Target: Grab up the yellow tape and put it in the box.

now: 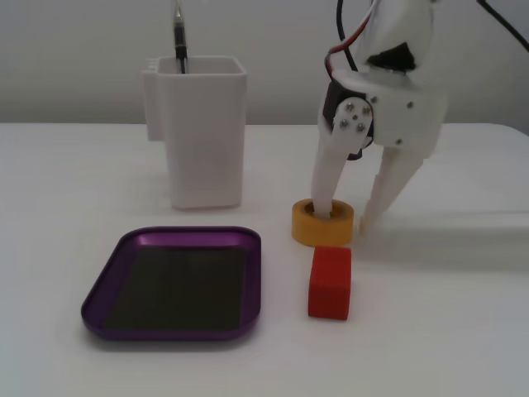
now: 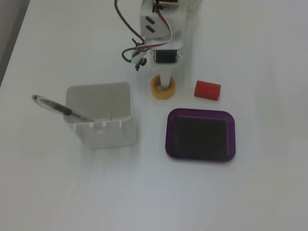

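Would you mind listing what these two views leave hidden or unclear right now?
- Whether the pincer grips the yellow tape: one finger stands in the core, the other outside; contact is unclear in both fixed views.
- The arm above the wrist: cut off by the top edge in both.
- The outer finger from above: covered by the pincer body.
- The pen's lower end: inside the white container.

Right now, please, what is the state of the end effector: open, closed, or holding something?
End effector: open, holding nothing; one finger is inside the hollow core of the small yellow-orange tape roll, the other outside it.
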